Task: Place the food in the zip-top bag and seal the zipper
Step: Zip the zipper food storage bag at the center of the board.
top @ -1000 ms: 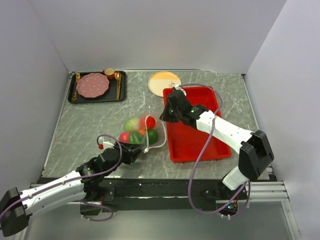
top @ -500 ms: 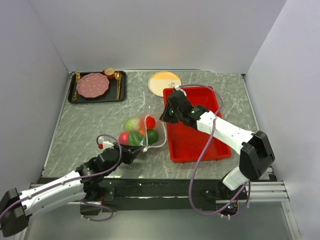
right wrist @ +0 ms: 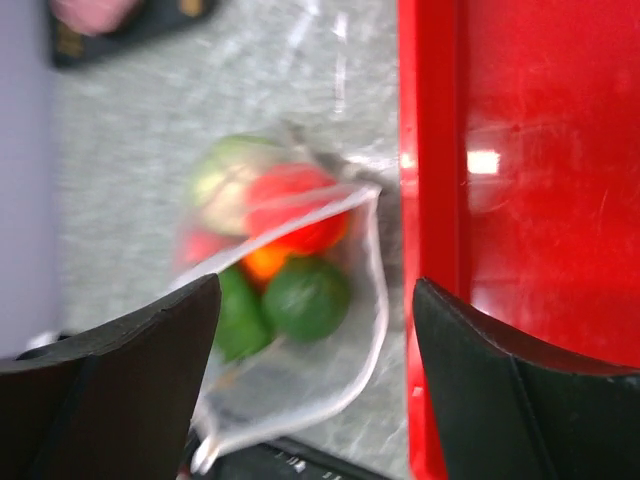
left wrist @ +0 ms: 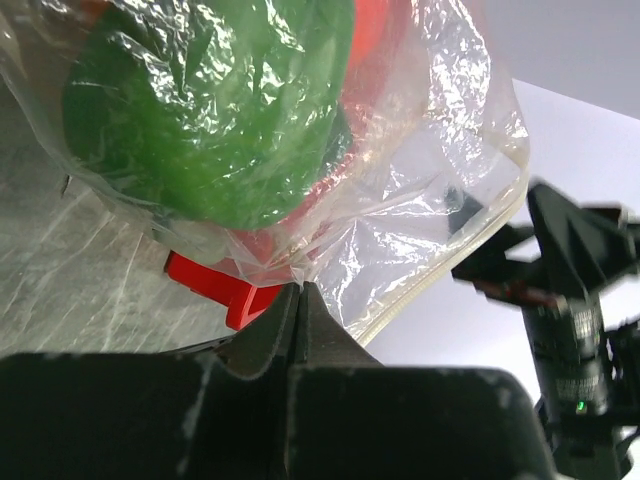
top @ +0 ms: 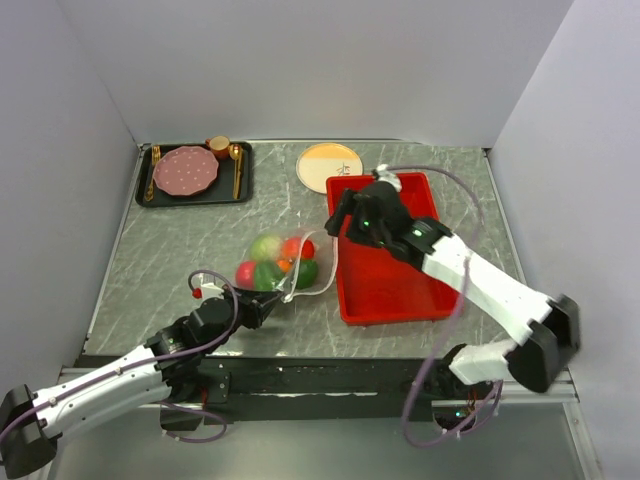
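The zip-top bag (top: 290,268) lies on the marble table just left of the red tray (top: 395,285), with several round food pieces (top: 268,262) inside: red, orange, light green and dark green. My left gripper (top: 274,301) is shut on the bag's near corner, pinching thin film (left wrist: 298,284) below a big green piece (left wrist: 200,110). The pale zipper (right wrist: 375,290) curves along the bag's tray-side edge. My right gripper (top: 340,222) hangs open above that edge and the tray rim, its jaws wide apart (right wrist: 318,288) and holding nothing.
A black tray (top: 148,190) at the back left holds a pink plate (top: 184,170), gold cutlery and a small cup. A round yellow plate (top: 328,165) sits behind the red tray. White walls close in the table on three sides.
My right gripper has opened, let go of the bag's edge and lifted back toward the tray. My left gripper has closed on the bag's near corner.
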`<state>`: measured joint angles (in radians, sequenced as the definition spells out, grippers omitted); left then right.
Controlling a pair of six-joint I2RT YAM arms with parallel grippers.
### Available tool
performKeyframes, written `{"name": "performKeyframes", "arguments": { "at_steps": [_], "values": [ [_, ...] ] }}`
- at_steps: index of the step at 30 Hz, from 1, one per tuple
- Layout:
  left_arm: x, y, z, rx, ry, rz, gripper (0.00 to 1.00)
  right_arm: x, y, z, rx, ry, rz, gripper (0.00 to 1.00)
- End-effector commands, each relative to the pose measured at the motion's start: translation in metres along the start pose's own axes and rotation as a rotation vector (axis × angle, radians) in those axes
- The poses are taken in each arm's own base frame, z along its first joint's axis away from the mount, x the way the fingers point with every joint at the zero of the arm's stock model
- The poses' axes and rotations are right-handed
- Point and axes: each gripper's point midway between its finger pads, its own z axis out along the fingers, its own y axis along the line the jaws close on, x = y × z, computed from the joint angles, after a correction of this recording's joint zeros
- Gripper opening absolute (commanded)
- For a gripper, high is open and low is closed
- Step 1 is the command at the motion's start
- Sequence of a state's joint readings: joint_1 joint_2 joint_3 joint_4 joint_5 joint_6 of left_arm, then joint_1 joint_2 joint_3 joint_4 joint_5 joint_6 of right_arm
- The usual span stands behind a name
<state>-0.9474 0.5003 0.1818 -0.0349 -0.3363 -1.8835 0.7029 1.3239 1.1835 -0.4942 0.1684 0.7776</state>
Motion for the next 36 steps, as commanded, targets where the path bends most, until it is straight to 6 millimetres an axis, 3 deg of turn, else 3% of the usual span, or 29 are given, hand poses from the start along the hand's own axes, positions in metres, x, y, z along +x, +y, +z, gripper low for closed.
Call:
{"name": "performKeyframes", "arguments": {
  "at_steps": [1, 2, 3, 6, 7, 13, 14, 18, 22, 26, 33, 36],
  "values": [
    [0.003, -0.021, -0.002, 0.054, -0.002, 0.012, 0.01, 0.009, -0.002, -0.033, -0.089, -0.016, 0.121, 0.81],
    [0.004, -0.023, -0.002, 0.057, -0.001, 0.024, 0.01, 0.011, 0.000, -0.044, -0.127, -0.018, 0.142, 0.80],
    [0.005, -0.023, -0.002, 0.053, 0.001, 0.032, 0.01, 0.026, -0.009, -0.042, -0.120, 0.010, 0.156, 0.79],
    [0.007, -0.025, -0.001, 0.048, 0.005, 0.055, 0.01, 0.048, -0.003, -0.051, -0.197, 0.062, 0.214, 0.76],
    [0.009, -0.024, 0.000, 0.043, 0.012, 0.061, 0.01, 0.057, 0.010, -0.057, -0.251, 0.091, 0.231, 0.75],
    [0.013, -0.030, 0.002, 0.055, 0.023, 0.091, 0.01, 0.098, 0.039, -0.063, -0.294, 0.187, 0.233, 0.70],
    [0.015, -0.030, 0.003, 0.050, 0.028, 0.104, 0.01, 0.113, 0.046, -0.064, -0.309, 0.225, 0.219, 0.69],
    [0.018, -0.029, 0.004, 0.044, 0.042, 0.125, 0.01, 0.131, 0.065, -0.065, -0.330, 0.253, 0.227, 0.64],
    [0.021, -0.025, 0.003, 0.030, 0.059, 0.143, 0.01, 0.145, 0.078, -0.061, -0.341, 0.301, 0.237, 0.59],
    [0.021, -0.019, 0.003, 0.027, 0.071, 0.135, 0.01, 0.158, 0.077, -0.053, -0.318, 0.332, 0.252, 0.55],
    [0.023, -0.018, 0.003, 0.030, 0.083, 0.140, 0.01, 0.156, 0.079, -0.044, -0.309, 0.301, 0.263, 0.52],
    [0.024, -0.017, 0.004, 0.029, 0.087, 0.142, 0.01, 0.160, 0.080, -0.041, -0.296, 0.316, 0.259, 0.44]
  ]
}}
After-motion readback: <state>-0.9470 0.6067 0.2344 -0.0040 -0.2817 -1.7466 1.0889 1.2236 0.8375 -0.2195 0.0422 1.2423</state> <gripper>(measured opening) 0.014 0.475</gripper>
